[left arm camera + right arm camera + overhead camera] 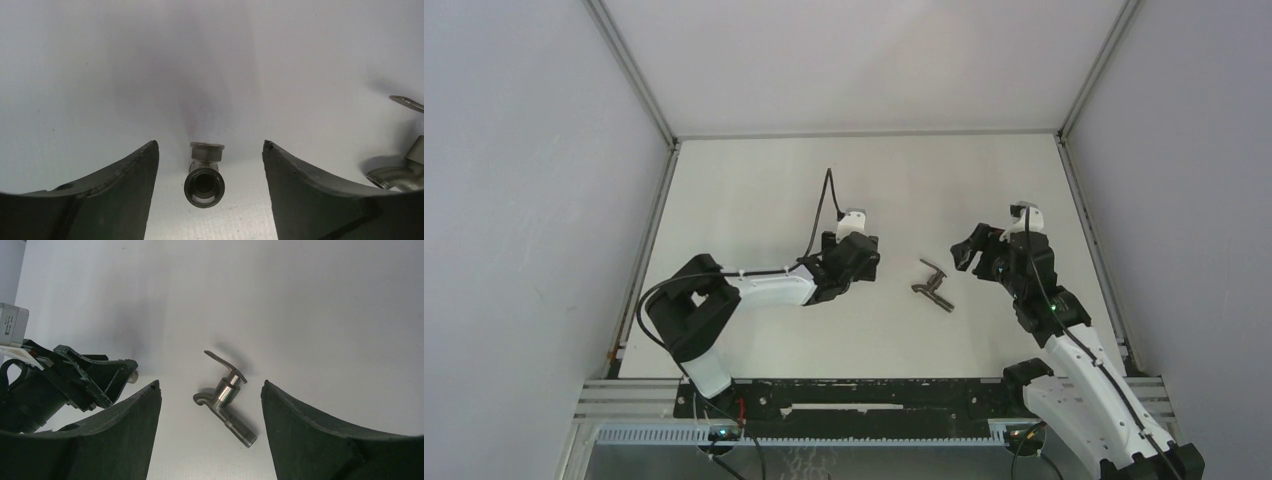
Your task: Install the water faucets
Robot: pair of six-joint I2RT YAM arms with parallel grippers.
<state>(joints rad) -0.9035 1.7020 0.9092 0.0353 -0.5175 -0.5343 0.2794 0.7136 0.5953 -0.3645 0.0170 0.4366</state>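
Observation:
The tap with its thin lever handle (932,285) lies flat on the white table between the two arms. In the right wrist view the tap (226,399) lies between and just beyond my open right fingers, threaded end pointing toward the near right. My right gripper (966,252) is open and empty, just right of the tap. The short stubby fitting (204,172) lies on the table between my open left fingers, its threaded opening facing the camera. My left gripper (869,262) is open around it without touching it. The fitting is hidden under that gripper in the top view.
White table (754,200) walled by grey panels on both sides and at the back. The tap also shows at the right edge of the left wrist view (402,172). The left gripper's body shows at the left of the right wrist view (75,380).

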